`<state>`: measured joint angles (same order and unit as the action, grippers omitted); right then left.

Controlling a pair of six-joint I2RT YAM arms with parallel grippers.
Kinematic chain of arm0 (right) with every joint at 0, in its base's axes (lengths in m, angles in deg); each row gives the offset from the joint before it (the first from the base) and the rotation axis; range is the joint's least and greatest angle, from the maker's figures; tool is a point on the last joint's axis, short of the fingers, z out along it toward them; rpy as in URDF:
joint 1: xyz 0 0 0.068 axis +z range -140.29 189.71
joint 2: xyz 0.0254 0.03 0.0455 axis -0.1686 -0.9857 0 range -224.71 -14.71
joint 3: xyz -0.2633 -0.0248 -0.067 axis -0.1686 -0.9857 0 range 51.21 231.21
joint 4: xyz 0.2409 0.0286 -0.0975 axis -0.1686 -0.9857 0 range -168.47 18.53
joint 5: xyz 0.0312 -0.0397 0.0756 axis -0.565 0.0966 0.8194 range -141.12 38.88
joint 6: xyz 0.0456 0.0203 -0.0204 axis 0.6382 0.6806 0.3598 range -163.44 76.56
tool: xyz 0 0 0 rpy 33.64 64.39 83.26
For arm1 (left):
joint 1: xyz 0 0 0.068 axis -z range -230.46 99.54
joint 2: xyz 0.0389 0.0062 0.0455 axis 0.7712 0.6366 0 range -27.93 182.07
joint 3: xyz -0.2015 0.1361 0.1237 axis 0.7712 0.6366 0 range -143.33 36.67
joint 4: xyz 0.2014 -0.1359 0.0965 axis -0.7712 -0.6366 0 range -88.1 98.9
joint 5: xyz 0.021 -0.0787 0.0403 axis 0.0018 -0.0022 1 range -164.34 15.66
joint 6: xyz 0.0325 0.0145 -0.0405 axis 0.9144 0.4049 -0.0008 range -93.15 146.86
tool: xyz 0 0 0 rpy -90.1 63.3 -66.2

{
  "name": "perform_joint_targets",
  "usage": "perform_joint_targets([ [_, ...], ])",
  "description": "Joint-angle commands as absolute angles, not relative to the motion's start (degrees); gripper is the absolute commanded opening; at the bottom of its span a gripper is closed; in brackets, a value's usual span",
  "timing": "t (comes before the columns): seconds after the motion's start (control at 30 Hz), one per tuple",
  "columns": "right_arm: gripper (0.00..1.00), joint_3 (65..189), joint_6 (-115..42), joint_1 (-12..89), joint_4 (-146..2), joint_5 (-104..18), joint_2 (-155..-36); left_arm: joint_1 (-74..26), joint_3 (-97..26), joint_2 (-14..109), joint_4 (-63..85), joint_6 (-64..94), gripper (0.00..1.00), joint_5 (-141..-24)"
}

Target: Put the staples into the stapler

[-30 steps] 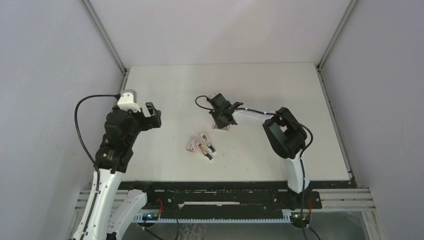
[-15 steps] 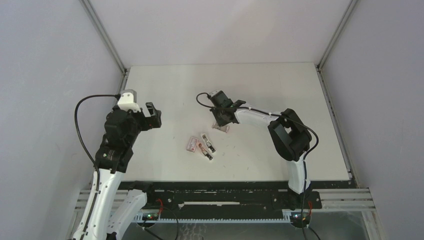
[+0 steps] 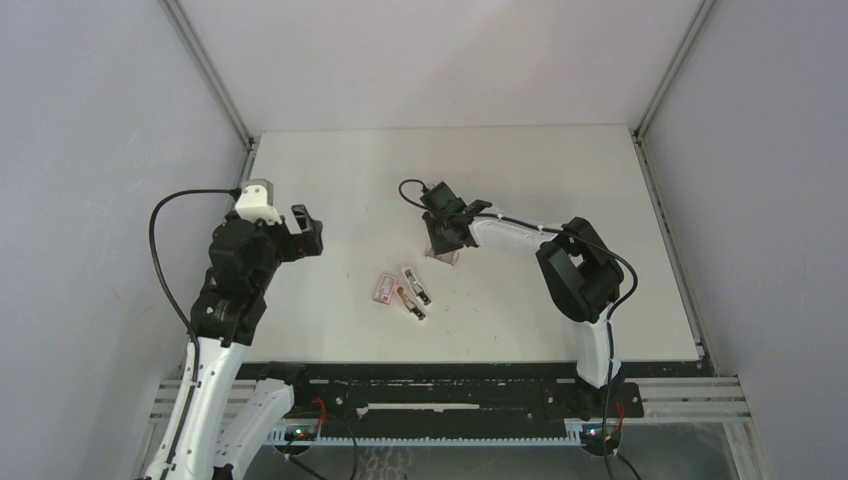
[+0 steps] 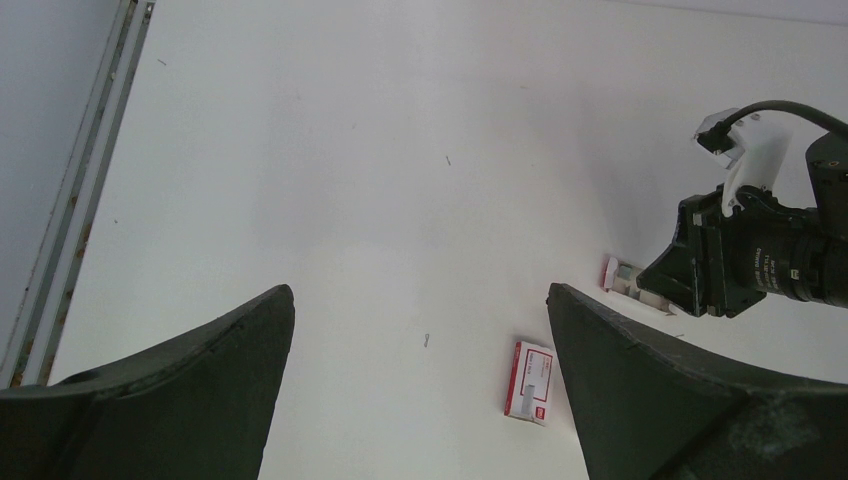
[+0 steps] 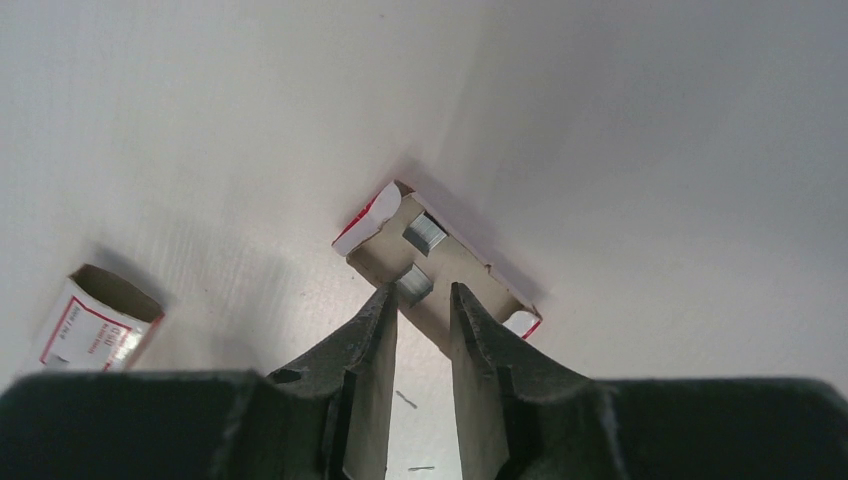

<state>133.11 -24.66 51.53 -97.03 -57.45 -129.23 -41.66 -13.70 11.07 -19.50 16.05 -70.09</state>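
The staples show in the right wrist view as two short silver strips [image 5: 425, 232] lying in an open red-and-white cardboard tray [image 5: 470, 268]. My right gripper [image 5: 422, 295] points down at the tray's near edge, its jaws a narrow gap apart, with bare table showing between them. The nearer strip [image 5: 413, 283] lies just off the left fingertip. From above, the right gripper [image 3: 445, 232] stands over the tray [image 3: 443, 254]. The stapler [image 3: 414, 292] lies near the table's middle. My left gripper [image 3: 305, 232] hovers open at the left, holding nothing.
An open-ended red-and-white staple box [image 3: 384, 288] lies beside the stapler; it also shows in the left wrist view as a box [image 4: 530, 382] and in the right wrist view as a box [image 5: 95, 325]. Loose single staples [image 5: 406, 399] are scattered on the table.
My right gripper's jaws were pressed together and now stand slightly apart over the tray. The right arm shifted a little to the right. The left arm has not moved.
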Motion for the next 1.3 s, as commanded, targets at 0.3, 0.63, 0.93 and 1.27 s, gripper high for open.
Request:
perform_joint_targets([
  [0.3,0.28,134.88,-7.68,52.25,-100.23,-61.41,-129.68,-42.12,-12.42,11.02,-17.28,16.41,1.00,-71.42],
  [0.63,0.29,136.30,-6.33,52.53,-99.68,-60.79,-131.76,-42.13,-12.43,10.98,-17.29,16.44,1.00,-71.44],
  [0.93,0.29,137.60,-6.05,52.52,-99.59,-60.53,-133.29,-42.15,-12.32,10.98,-17.27,16.40,1.00,-71.45],
  [1.27,0.28,137.60,-5.60,52.64,-98.72,-60.35,-131.26,-42.17,-12.35,10.98,-17.29,16.43,1.00,-71.58],
])
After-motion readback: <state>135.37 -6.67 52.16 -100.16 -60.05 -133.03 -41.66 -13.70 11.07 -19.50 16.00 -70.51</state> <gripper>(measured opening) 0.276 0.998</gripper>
